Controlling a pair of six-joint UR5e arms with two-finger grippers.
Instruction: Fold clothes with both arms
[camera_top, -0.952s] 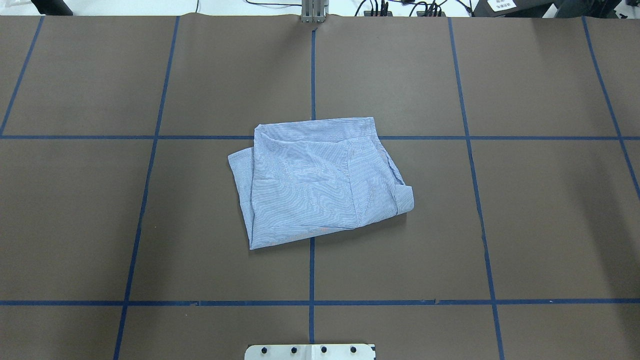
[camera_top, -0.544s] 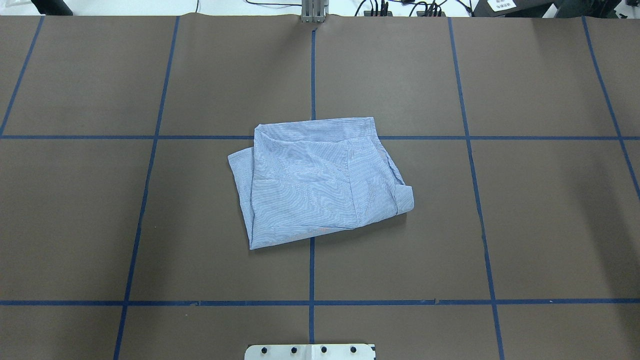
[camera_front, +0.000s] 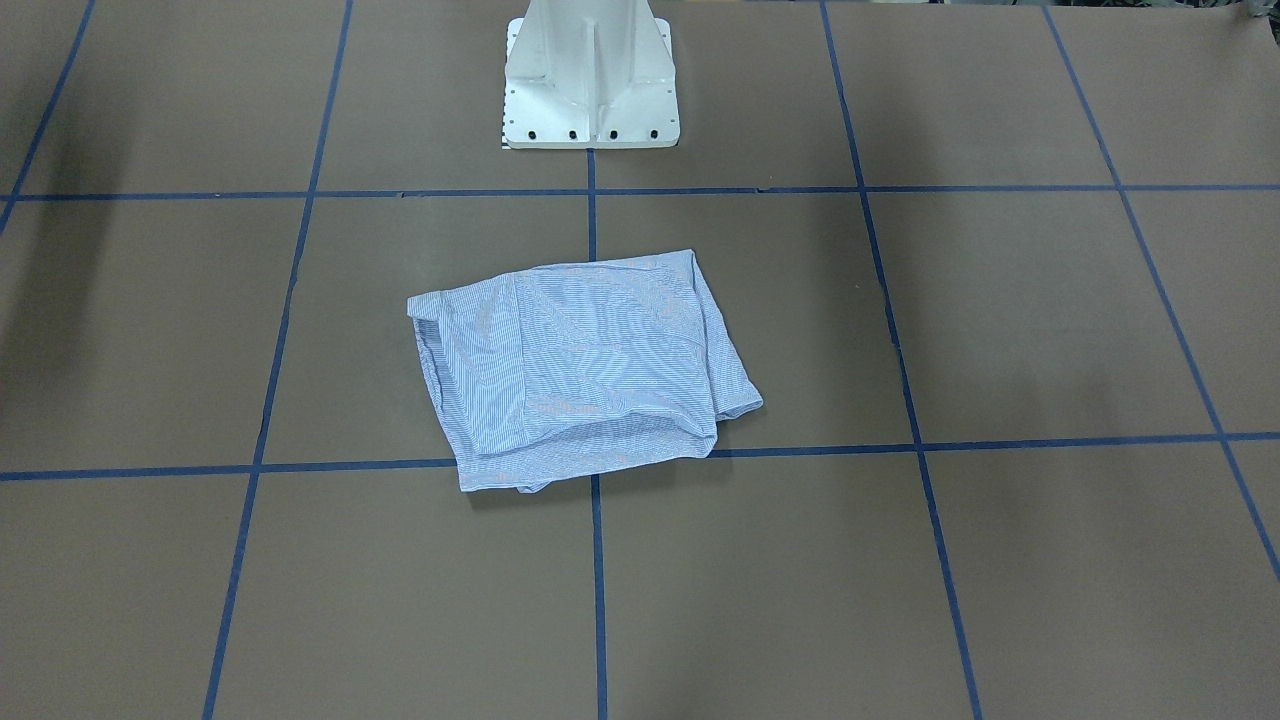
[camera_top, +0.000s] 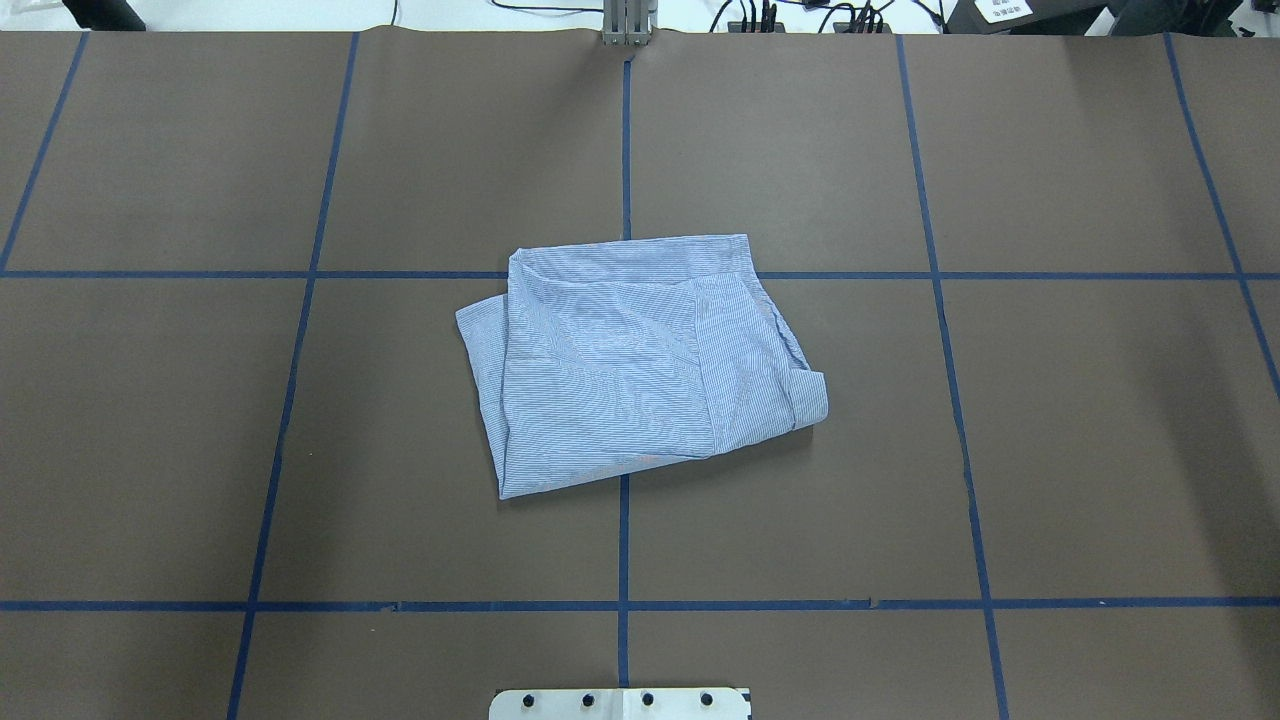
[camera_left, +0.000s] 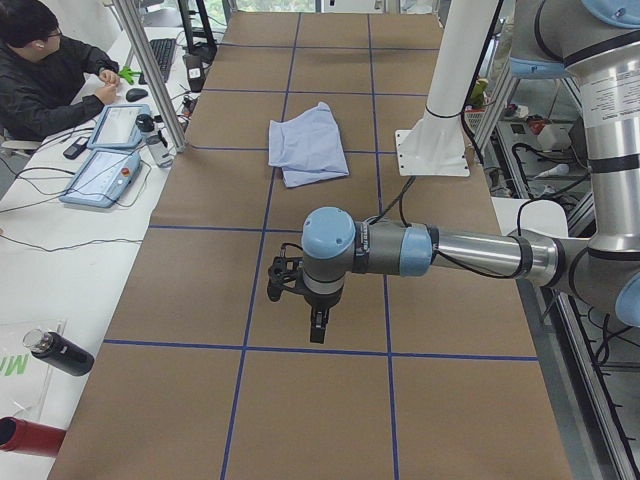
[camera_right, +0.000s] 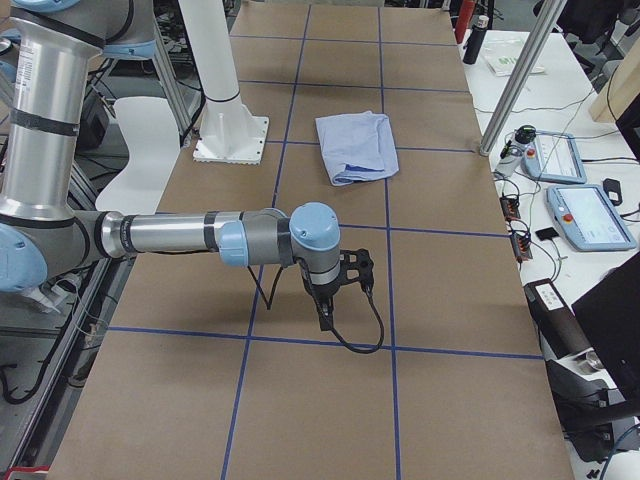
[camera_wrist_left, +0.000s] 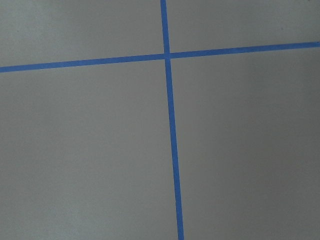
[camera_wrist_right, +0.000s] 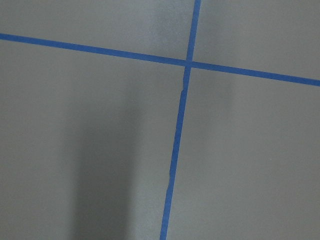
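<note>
Nothing moved; the loosely folded shirt could unfurl if a snagged layer drags; jaws' state cannot be told.

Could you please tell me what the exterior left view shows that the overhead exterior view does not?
Only exterior left shows the left arm, its end effector hanging above bare table far from the shirt, and a person at a side desk. Only the overhead shows the shirt's layers clearly, including a curled corner. Both show the folded shirt on the brown, blue-taped table.
</note>
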